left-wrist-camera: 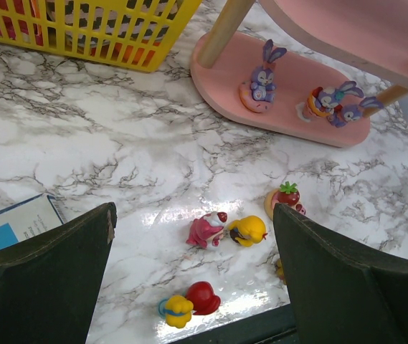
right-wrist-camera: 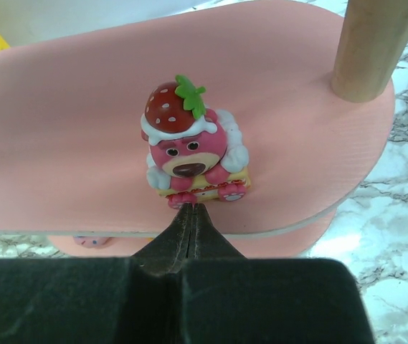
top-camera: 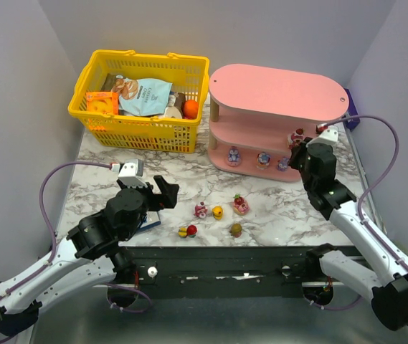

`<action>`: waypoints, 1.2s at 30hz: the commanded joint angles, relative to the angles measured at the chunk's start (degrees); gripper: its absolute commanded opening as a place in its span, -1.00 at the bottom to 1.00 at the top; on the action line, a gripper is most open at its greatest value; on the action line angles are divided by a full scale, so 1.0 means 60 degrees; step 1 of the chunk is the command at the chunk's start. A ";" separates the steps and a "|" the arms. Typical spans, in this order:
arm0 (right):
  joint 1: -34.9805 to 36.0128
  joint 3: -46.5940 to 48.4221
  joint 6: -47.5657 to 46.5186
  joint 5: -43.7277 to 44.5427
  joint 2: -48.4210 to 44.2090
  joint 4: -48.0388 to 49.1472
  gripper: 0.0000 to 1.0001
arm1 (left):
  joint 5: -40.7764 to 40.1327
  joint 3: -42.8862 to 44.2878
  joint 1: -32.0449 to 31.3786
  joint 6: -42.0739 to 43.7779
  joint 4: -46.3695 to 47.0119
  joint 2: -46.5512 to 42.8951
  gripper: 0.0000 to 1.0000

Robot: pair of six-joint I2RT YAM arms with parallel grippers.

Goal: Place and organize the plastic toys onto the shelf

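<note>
Five loose toys sit in a ragged row across the near part of the table, just ahead and to the right of the left gripper. It hovers empty with its jaws spread wide, and it looks the nearer arm. Four more are on the shelf. Three purple rabbits occupy the bottom tier and one strawberry bear the middle. The right gripper is clenched on nothing, its tips at the bear's feet.
</note>
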 commanded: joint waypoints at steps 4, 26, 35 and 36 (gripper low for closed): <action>-0.0072 -0.0138 0.0057 -0.0113 0.0385 0.0606 -0.99 | -0.0243 -0.0058 0.0045 -0.0026 -0.0149 0.0035 0.98; -0.0057 0.0581 -0.0278 -0.3578 -0.2192 -0.2456 0.06 | -0.0199 -0.0014 0.0060 -0.0026 -0.0222 -0.0096 0.98; 0.0205 -0.0928 -0.0602 -0.6130 -0.2661 -0.1402 0.46 | -0.0140 0.0015 0.0060 -0.0055 -0.0515 -0.0375 0.98; 0.0308 -0.1059 -0.0602 -0.6191 -0.2661 -0.1183 0.47 | -0.0140 0.0015 0.0060 -0.0055 -0.0545 -0.0375 0.97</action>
